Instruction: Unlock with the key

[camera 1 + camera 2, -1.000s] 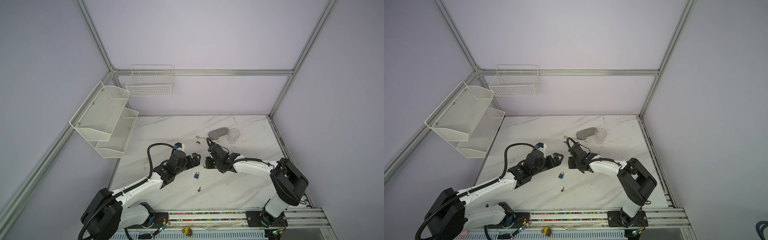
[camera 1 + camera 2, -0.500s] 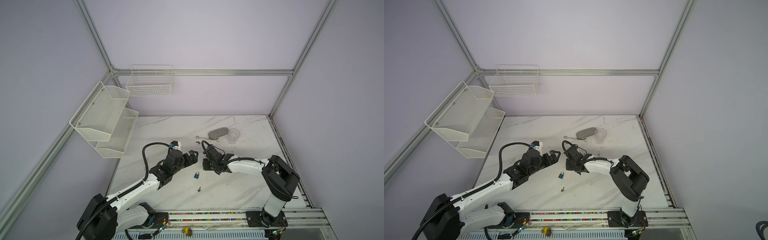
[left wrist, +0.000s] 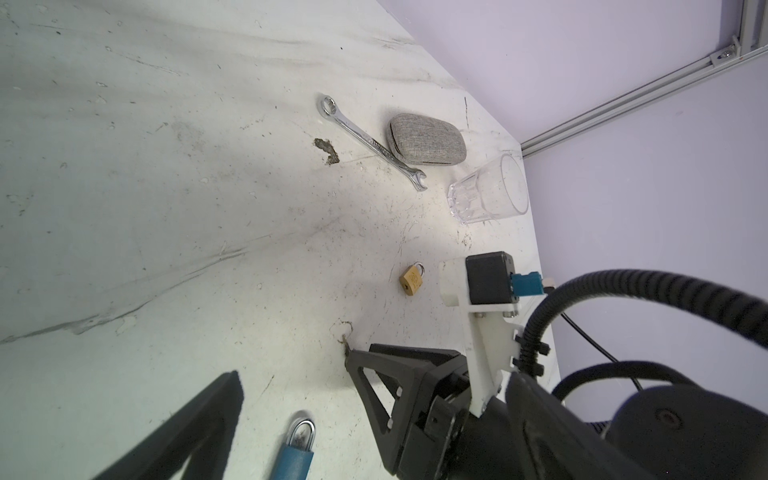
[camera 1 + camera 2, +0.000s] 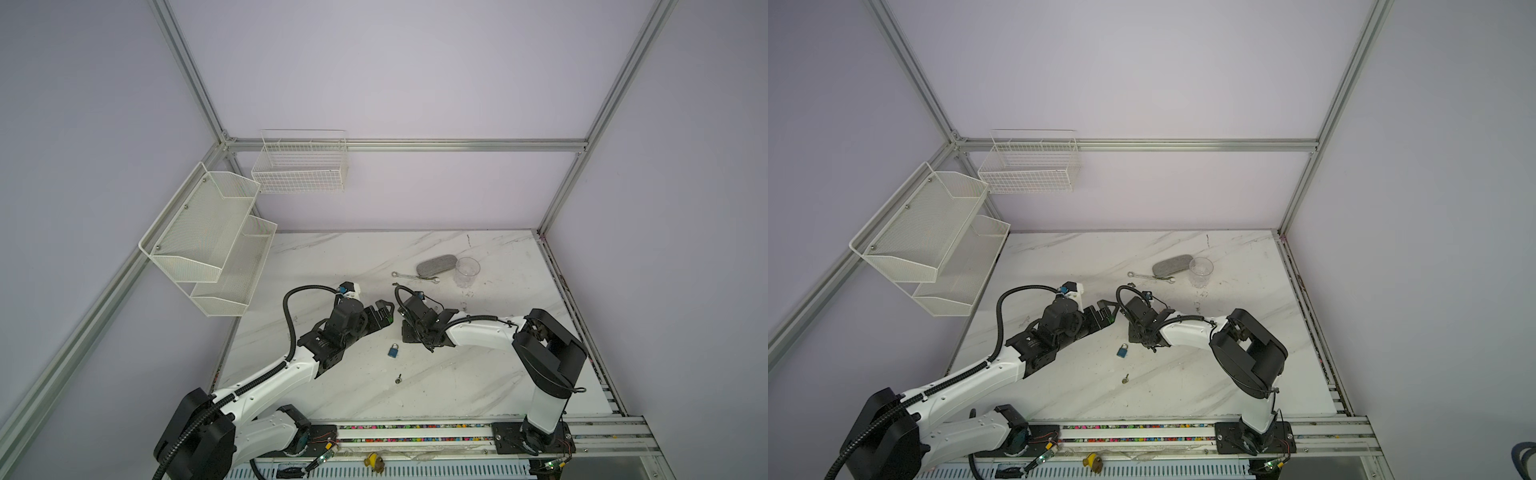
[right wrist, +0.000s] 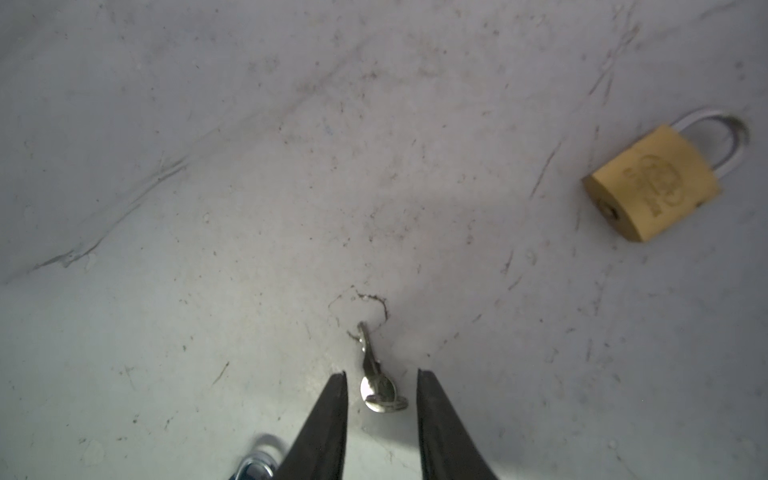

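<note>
Your right gripper (image 5: 381, 374) stood open, jaws straddling the silver key (image 5: 376, 388) on the surface (image 5: 208, 187), no pinch. Your left gripper (image 4: 383, 312) was wide open mid-frame, above the blue padlock (image 4: 394, 351).

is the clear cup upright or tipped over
Upright: the clear cup stands on its base beside the grey case, open rim facing up.

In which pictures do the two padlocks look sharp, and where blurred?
Left wrist view: small brass padlock sharp, blue padlock near the lens slightly soft. Right wrist view: brass one slightly soft, blue one a blurred sliver at the edge.
</note>
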Motion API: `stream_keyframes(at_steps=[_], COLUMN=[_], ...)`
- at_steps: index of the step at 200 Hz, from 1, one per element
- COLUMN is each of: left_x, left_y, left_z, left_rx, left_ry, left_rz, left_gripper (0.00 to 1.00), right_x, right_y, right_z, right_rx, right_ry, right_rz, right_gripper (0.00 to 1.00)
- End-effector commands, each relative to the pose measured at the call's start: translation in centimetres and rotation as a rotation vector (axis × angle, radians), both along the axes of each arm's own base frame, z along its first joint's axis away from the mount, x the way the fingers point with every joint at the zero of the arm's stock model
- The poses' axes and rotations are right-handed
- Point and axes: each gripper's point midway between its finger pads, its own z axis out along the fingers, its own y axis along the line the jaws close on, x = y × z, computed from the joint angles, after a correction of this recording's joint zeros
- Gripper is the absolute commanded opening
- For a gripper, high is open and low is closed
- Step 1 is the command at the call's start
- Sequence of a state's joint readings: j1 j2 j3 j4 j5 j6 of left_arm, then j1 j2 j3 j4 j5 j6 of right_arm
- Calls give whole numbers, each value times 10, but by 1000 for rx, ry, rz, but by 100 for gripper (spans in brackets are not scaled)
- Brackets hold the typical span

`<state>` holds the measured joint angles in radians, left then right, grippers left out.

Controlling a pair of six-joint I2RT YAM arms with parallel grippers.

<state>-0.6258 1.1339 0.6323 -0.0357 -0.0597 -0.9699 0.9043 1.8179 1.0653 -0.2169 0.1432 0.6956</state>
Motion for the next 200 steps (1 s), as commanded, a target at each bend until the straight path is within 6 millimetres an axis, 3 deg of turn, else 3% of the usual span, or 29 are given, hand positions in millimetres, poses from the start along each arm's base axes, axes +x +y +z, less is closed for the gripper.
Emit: stream_keyframes(at_steps=[1,88,200], left_x=[1,2,3], left_y=[2,0,-3], left_z=[5,4,4], left_rx=[-29,-37,-52], left_ry=[-16,-9,3], left_rz=[12,5,1], left_gripper=[100,100,100], right_x=[3,1,-2], right_y=[-4,-10,-4], right_z=[-4,-8,14], right_rx=[-36,-54,27], right_ry=[-11,-8,-38], right_rz=[-33,-42,-11], right_gripper=[31,18,5])
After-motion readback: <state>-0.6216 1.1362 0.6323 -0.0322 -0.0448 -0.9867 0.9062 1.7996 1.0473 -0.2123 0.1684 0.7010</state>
